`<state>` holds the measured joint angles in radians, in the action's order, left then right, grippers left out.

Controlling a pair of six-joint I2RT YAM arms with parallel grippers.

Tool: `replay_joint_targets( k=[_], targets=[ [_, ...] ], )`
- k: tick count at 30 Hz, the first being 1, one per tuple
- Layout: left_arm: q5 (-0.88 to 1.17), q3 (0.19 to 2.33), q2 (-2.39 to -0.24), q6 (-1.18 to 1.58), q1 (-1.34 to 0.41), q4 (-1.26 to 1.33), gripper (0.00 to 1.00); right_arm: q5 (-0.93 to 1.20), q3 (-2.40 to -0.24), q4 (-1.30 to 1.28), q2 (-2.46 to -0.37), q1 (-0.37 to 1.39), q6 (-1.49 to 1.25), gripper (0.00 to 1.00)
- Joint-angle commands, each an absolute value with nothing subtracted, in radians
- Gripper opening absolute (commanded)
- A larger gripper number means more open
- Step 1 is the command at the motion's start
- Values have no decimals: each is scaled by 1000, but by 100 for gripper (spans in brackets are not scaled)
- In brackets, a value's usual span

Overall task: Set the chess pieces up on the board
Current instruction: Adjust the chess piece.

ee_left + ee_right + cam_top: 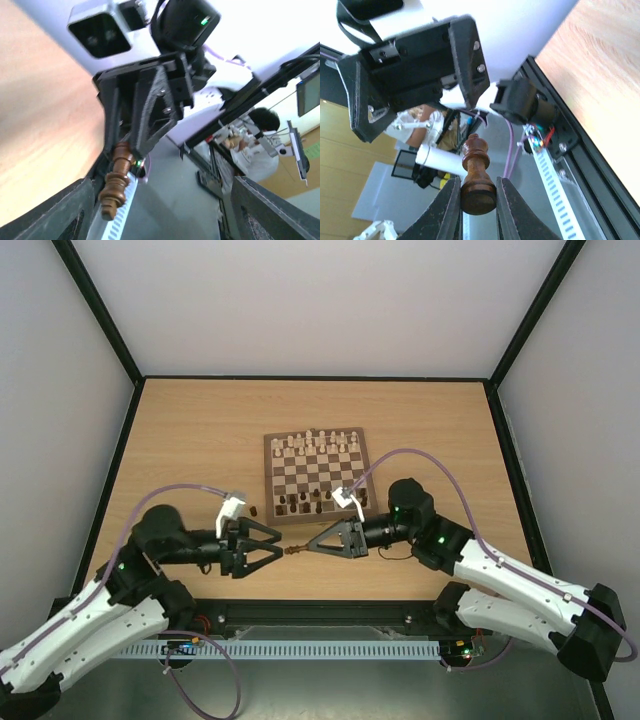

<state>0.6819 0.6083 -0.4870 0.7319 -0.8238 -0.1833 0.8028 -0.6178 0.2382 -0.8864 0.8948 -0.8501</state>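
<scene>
Top view: your right gripper (pixel 304 549) is clamped on one dark chess piece (pixel 293 551). The piece sticks out sideways past the fingertips, toward the left arm. It sits over bare tabletop (pixel 180 440), between the board (pixel 272 480) and the arm bases. I can't tell its height off the wood here.

Your left gripper (pixel 274 545) faces it tip to tip, fingers spread, nothing between them and not touching the piece.

On the board, more dark pieces (pixel 303 503) stand on the near rows and cream pieces (pixel 320 440) on the far rows. One stray dark piece (pixel 254 511) stands on the tabletop just off the board's near left corner.

Left wrist view: your left gripper's own fingers (pixel 55 215) sit at the two bottom corners, wide apart, with an empty gap between them. Straight ahead, the right gripper (pixel 126 150) pinches the dark chess piece (pixel 115 182) at one end, and the rest hangs free below its fingertips. The piece is nearer the left finger than the right, with no contact visible.

Right wrist view: your right gripper's fingers (pixel 447 210) are closed on the round base of the dark chess piece (pixel 476 172), crown end pointing away from the camera. Beyond it, the left gripper (pixel 417 120) shows spread fingers, clear of the piece. The tabletop edge runs along the right of this view, and the board is out of view.
</scene>
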Motion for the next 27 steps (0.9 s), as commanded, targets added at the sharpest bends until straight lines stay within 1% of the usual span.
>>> replay_joint_targets(
  k=[1, 5, 9, 15, 16, 17, 20, 21, 22, 27],
  targets=[
    [585, 529, -385, 858, -818, 48, 77, 753, -684, 442, -904, 891, -963, 12],
    [546, 480, -333, 889, -819, 98, 71, 757, -693, 545, -931, 891, -1012, 13],
    [530, 475, -333, 886, -819, 78, 68, 775, -683, 595, -961, 891, -1040, 13],
    [526, 474, -349, 882, -819, 80, 62, 783, -668, 598, -980, 892, -1041, 13],
    [526, 475, -352, 881, -819, 78, 59, 779, -667, 589, -976, 891, -1037, 13],
    [526, 474, -355, 881, -818, 77, 54, 776, -666, 578, -974, 892, -1030, 13],
    [531, 475, -364, 878, -819, 76, 33, 775, -666, 565, -971, 893, -1020, 13],
    [531, 475, -366, 877, -819, 73, 28, 775, -667, 559, -973, 893, -1018, 13],
    [528, 475, -367, 877, -818, 69, 25, 778, -667, 552, -974, 893, -1013, 13],
    [521, 478, -363, 871, -817, 54, 25, 786, -661, 544, -974, 891, -1007, 13]
  ],
)
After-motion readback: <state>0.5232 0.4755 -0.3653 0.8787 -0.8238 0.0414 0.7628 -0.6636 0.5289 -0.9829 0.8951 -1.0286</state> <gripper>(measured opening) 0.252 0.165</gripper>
